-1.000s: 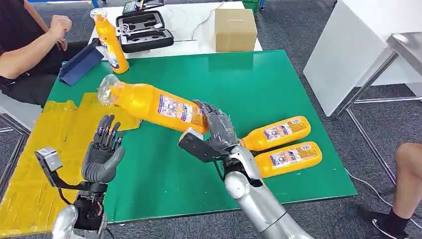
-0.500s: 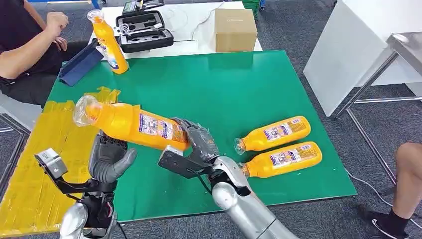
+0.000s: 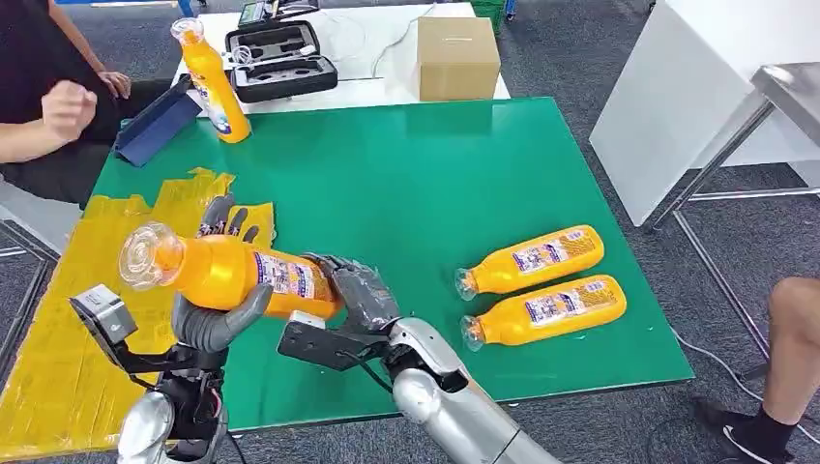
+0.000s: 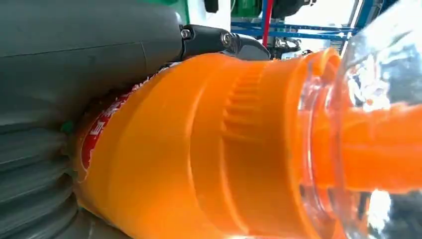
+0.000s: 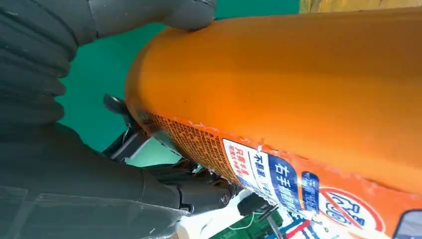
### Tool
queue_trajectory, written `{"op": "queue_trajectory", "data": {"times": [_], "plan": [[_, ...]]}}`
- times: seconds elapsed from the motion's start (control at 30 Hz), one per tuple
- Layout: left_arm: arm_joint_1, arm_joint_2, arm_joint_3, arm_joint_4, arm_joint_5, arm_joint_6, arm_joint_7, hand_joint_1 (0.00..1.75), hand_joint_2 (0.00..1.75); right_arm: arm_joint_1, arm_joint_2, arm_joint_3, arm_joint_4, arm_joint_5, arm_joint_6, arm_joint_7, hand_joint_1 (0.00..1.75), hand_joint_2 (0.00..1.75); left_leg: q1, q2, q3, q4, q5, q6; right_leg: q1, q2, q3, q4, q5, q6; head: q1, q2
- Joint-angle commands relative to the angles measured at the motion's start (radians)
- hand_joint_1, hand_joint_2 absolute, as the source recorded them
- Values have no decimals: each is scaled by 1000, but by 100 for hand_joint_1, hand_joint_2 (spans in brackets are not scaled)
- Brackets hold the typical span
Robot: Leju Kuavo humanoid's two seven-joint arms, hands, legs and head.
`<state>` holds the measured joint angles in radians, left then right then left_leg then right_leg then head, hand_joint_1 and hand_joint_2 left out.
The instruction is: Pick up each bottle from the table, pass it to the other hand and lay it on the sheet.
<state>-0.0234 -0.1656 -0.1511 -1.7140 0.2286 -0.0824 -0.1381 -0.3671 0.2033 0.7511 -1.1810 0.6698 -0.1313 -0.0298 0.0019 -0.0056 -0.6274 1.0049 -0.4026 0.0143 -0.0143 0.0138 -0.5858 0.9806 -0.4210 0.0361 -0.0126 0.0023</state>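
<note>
Green table carries two lying bottles at its right. Above the yellow sheet's edge, the right hand clamps an orange bottle's base; the left hand cups its middle, apparently gripping.

An orange bottle is seen close up, lying lengthwise across the frame. It is gripped at its base end by the right hand: the thick grey thumb is pressed on one side, darker fingers are curled against the labelled side. A printed label is visible. Green table is seen behind.
</note>
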Motion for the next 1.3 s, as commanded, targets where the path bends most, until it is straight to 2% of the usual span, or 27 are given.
{"op": "queue_trajectory", "data": {"times": [0.03,0.17,0.2,0.47,0.57,0.63,0.67,0.7,0.97,1.0,1.3], "plan": [[-72,17,-4,82,-59,24,25,0,175,-40,-16,164,38,30,42,-7,175,175,1,0,2,0,0,-1,1,-1,2,0,0,-1,0,0],[-83,21,7,100,-89,22,18,0,175,-41,-21,184,16,32,46,0,171,175,1,-1,1,0,0,-1,1,-2,2,0,0,-1,0,0],[-79,17,18,102,-82,13,10,175,175,-43,-24,185,17,27,46,7,175,175,1,-1,3,-1,0,-1,1,-3,3,0,-1,-2,0,0],[-59,8,44,87,-90,-10,-25,175,175,-36,-34,154,36,5,38,4,168,175,0,-1,2,-1,0,-1,1,-2,2,-1,0,-1,0,0],[-56,8,48,85,-87,-13,-28,175,175,-34,-35,147,33,5,33,3,171,175,0,-1,2,-1,0,-1,1,-2,2,-1,0,-1,0,0],[-54,9,49,84,-86,-15,-31,175,175,-31,-37,136,32,8,20,8,161,175,1,-1,3,-1,0,-1,1,-3,3,-1,-1,-1,0,0],[-53,13,47,81,-100,-13,-39,175,175,-30,-39,129,31,12,13,14,138,175,1,-1,2,-1,0,-1,1,-2,2,-1,0,-1,0,0],[-54,20,48,78,-142,4,-42,175,175,-29,-43,117,27,34,-9,38,0,175,1,-2,4,-1,0,-1,1,-4,4,-1,-1,-2,0,0],[-54,26,57,75,-165,6,-38,175,175,-32,-53,97,12,33,8,56,0,175,0,0,2,0,0,-1,0,-1,2,0,0,-1,-1,0],[-57,39,51,76,-228,22,-35,175,175,-24,-55,81,-4,33,9,56,0,0,1,0,3,0,-1,-1,1,-2,3,-1,-1,-1,0,0],[-58,58,78,74,-399,88,-52,175,175,-4,-93,25,-77,19,-7,63,0,0,1,-1,2,0,0,-1,1,-2,2,-1,0,-1,0,0]]}}
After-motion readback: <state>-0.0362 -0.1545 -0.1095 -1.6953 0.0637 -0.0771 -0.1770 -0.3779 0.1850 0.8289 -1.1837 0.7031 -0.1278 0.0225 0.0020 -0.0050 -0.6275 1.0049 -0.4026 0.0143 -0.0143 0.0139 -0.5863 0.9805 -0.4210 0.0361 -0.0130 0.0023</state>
